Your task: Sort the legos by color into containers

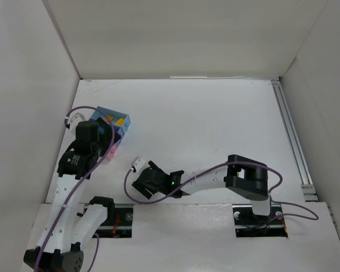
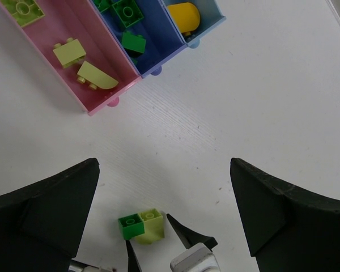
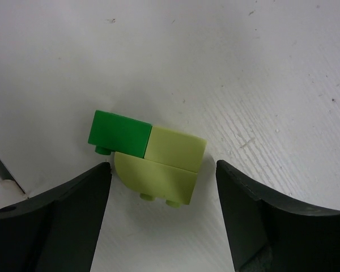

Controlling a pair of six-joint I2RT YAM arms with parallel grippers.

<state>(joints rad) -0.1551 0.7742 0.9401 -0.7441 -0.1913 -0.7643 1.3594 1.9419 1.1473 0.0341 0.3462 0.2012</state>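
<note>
Nearly complete: containers (image 2: 96, 39) at far left hold sorted legos (image 2: 133, 42). One dark-green-and-pale cluster (image 3: 153, 158) lies unsorted on the bench (image 3: 243, 68), straddled unclamped by the right end effector (image 3: 161, 170), fingers apart. Left end effector (image 2: 164, 170) apart, empty.

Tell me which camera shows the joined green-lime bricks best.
Right wrist: the joined bricks sit large and sharp within the right hand. Left wrist shows them small at its bottom edge; the top view doesn't show them.

Both arms white links w/ blk joint housings: left arm (image 1: 61, 198), right arm (image 1: 207, 178). Purple cable (image 1: 125, 184) loops along each. Green LED (image 1: 173, 182) nr right wrist. Fingers (image 3: 51, 221) matte blk, wedge-shaped. Bases blk.
</note>
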